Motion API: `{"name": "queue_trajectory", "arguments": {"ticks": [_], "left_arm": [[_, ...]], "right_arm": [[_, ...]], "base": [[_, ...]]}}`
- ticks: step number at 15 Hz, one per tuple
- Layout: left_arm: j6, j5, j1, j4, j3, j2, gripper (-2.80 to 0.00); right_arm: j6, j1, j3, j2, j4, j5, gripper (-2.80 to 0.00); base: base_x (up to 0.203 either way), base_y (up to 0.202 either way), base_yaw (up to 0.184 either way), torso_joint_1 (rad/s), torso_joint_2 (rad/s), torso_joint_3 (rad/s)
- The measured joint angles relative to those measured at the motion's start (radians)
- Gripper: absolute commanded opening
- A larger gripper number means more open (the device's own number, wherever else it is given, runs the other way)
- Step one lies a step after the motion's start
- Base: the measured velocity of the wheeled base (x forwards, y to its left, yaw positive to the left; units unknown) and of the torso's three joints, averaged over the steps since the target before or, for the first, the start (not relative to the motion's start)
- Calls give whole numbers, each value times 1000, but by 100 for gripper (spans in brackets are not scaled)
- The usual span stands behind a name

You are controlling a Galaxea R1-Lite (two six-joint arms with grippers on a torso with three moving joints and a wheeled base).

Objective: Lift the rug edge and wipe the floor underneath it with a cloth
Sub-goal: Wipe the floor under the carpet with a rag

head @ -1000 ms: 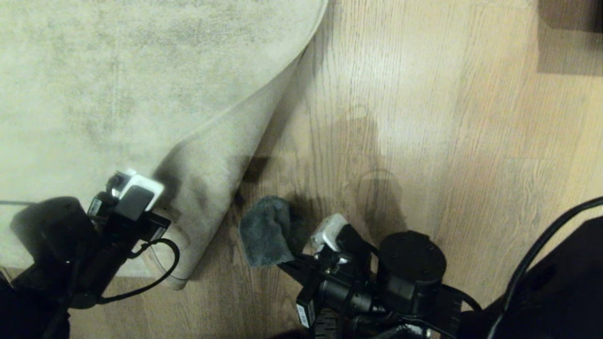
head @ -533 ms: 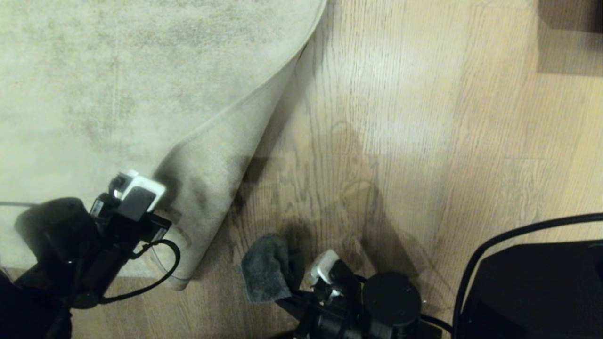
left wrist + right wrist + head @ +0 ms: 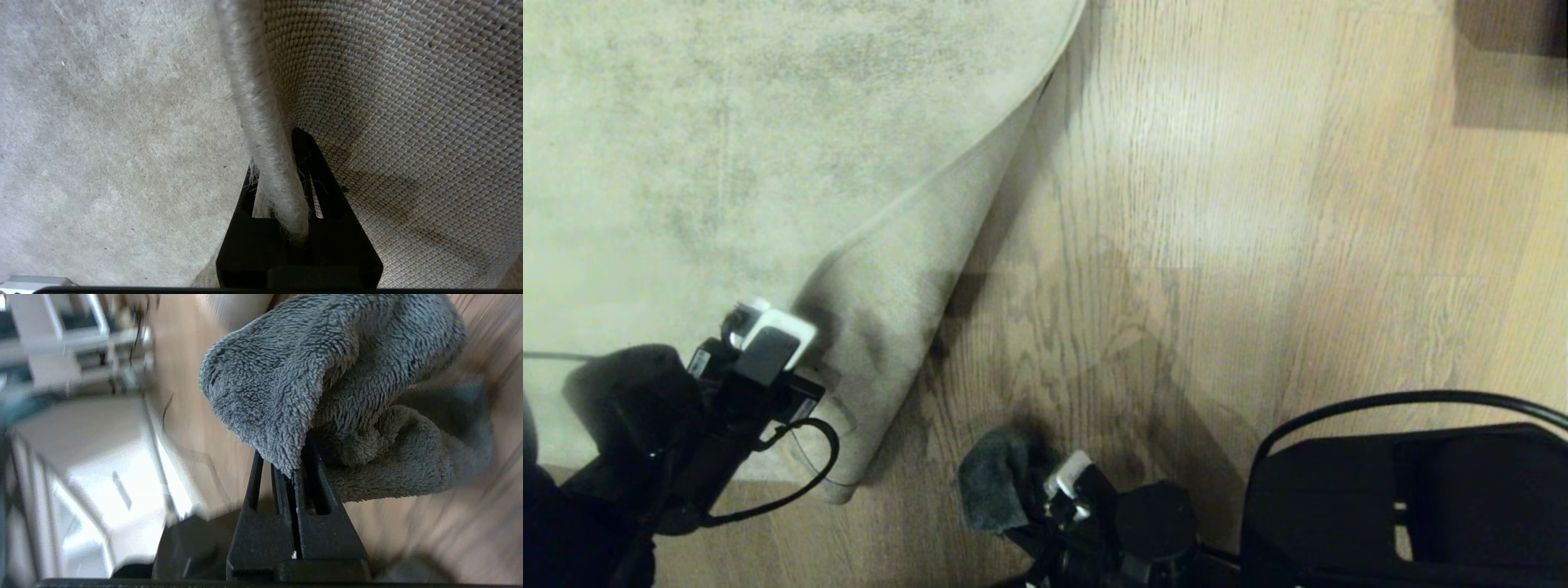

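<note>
Both jaws are clamped tight: left gripper (image 3: 282, 163) pinches the rug edge (image 3: 261, 122), right gripper (image 3: 294, 465) the cloth (image 3: 327, 384).

Right gripper (image 3: 292, 457) fingertips buried under the cloth (image 3: 339, 396). Floor (image 3: 1217, 204) beneath the folded rug edge (image 3: 907, 327) concealed. Dark block (image 3: 1511, 65) cut by frame corner, unidentifiable. White furniture (image 3: 81, 457) in right wrist view blurred beyond recognition.

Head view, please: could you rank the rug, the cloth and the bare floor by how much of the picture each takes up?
1. Floor
2. Rug, clearly smaller; its lifted corner sits nearer the camera.
3. Cloth, smallest by far.
</note>
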Motion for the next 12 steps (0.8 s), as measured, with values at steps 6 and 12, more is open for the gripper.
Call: {"name": "queue_trajectory", "arguments": {"ticks": [6,12], "left_arm": [[0,0,0,1,-1,9,-280],[0,0,0,2,-1,11,-280]], "right_arm": [[1,-87,-149,-1,0,-37,-280],[-33,-160,-161,-115,1,-44,-280]], "base": [[0,0,0,0,0,0],[0,0,0,0,0,0]]}}
